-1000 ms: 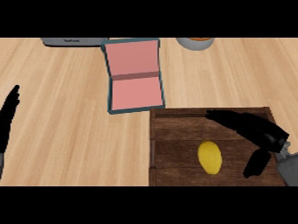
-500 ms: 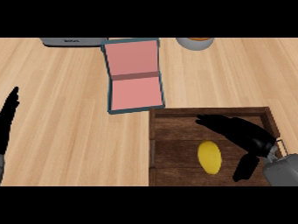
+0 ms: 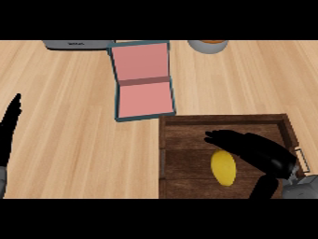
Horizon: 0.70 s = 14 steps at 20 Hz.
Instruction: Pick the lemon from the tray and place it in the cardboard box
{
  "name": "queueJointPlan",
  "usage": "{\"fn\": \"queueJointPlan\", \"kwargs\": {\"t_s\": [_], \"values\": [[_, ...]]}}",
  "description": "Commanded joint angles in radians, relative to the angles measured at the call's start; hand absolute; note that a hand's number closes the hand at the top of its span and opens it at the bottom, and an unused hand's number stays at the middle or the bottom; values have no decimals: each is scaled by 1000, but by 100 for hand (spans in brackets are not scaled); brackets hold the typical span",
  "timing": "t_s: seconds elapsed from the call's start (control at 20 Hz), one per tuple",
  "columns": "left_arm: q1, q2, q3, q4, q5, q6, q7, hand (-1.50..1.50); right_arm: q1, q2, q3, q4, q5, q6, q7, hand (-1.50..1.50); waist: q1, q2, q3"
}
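A yellow lemon (image 3: 223, 168) lies in the dark wooden tray (image 3: 182, 140) at the lower right of the head view. My right hand (image 3: 258, 150) hangs over the tray, its fingers straight and reaching leftward just above and beside the lemon's upper end, with the thumb (image 3: 262, 186) lower on the lemon's right side; the hand is open and holds nothing. The box (image 3: 142, 81), pink inside with a blue-grey rim and lying open, sits on the counter just above the tray. My left hand (image 3: 2, 137) rests open at the left edge, fingers up.
A grey appliance (image 3: 75, 44) sits at the top left edge of the wooden counter. A round cup or bowl (image 3: 208, 45) stands at the top, right of the box. A metal handle (image 3: 301, 158) sticks out from the tray's right side.
My right hand has moved left and down over the tray, closing in on the lemon. The lemon, the box and my left hand have not moved.
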Motion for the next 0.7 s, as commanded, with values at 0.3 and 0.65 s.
{"fn": "queueJointPlan", "kwargs": {"t_s": [0.3,0.65], "values": [[-52,5,55,20,-19,-62,32,0,17,50,25,-11,144,56,104,-150,1,1,0],[-7,-15,87,-63,-28,-92,49,0,68,111,7,-36,195,42,142,150,0,0,0]]}}
